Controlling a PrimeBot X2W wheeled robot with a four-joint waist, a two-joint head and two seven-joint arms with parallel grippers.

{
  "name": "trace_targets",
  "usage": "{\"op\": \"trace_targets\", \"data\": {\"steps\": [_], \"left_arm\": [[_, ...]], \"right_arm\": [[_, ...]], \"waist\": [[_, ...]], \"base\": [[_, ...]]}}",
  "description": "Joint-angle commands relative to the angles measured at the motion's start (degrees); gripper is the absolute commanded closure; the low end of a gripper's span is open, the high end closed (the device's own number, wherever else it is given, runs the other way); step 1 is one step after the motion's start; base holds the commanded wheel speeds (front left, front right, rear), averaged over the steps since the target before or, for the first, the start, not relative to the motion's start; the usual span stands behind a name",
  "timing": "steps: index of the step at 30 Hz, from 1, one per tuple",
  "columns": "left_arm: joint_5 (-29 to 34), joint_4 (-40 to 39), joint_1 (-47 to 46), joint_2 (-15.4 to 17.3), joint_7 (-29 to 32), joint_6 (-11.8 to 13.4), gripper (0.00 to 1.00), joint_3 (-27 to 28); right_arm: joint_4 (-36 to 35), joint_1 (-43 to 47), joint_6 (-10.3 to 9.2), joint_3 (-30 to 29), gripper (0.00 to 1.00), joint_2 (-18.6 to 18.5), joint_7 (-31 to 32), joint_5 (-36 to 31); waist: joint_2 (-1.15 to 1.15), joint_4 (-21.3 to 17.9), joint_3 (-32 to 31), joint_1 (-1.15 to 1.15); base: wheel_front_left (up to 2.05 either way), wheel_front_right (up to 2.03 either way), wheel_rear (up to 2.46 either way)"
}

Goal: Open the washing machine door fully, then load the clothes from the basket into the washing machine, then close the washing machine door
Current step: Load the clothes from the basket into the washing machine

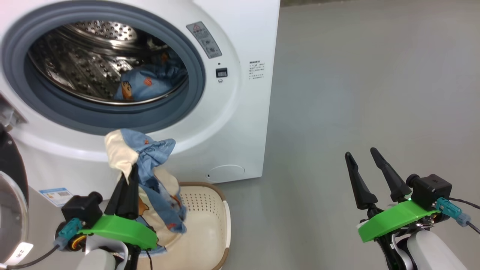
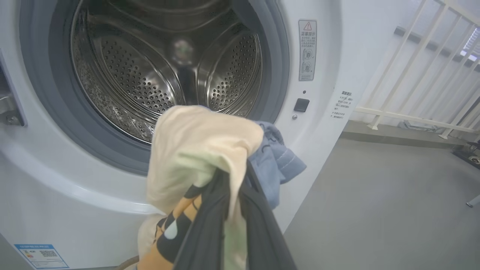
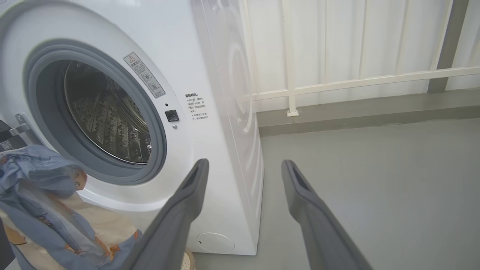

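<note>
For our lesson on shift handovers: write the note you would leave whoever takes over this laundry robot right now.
Left claw: shut on a cream-and-blue bundle of clothes, held above the basket, below the opening of the washing machine.
Right claw: open, empty, off to the side above the floor.
Done: washing machine door open; a blue piece lies in the drum.
Left: load the held bundle, check the basket for more, close the door.

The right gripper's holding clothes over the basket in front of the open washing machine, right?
No, the left gripper holds the clothes over the basket in front of the open washing machine; the right gripper is open and empty, as the head view shows.
</note>
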Motion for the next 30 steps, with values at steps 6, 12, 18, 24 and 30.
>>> {"op": "trace_targets", "data": {"steps": [6,12,18,24,30], "left_arm": [[1.1,-5.4,-0.1,2.5,1.0,1.6,1.00,1.8],[1.2,-6.6,-1.2,3.0,1.8,2.8,1.00,2.0],[1.0,-5.8,-3.5,3.5,2.2,3.2,1.00,2.3],[0.5,-2.2,-8.3,4.2,2.6,2.8,1.00,2.8],[0.4,3.0,-16.0,4.7,2.8,2.3,1.00,3.1]], "right_arm": [[-1.3,-0.1,0.43,1.3,0.00,-1.0,-0.5,1.1],[-1.5,-0.3,0.43,1.5,0.00,-1.4,-0.5,1.1],[-1.7,-0.9,0.43,1.8,0.00,-1.4,-0.5,1.1],[-2.3,-1.4,0.43,1.8,0.00,-1.6,-0.5,1.0],[-3.0,-2.7,0.43,1.8,0.00,-2.1,-0.5,0.6]], "waist": [[0.00,-0.1,-0.7,0.01],[0.00,-0.6,-0.4,0.01],[0.00,-1.3,-0.1,0.01],[0.00,-1.6,1.7,0.01],[0.00,-1.9,5.5,0.01]], "base": [[0.00,0.00,0.00],[0.00,0.00,0.00],[0.00,0.00,0.00],[0.00,0.00,0.00],[0.00,0.00,0.00]]}}
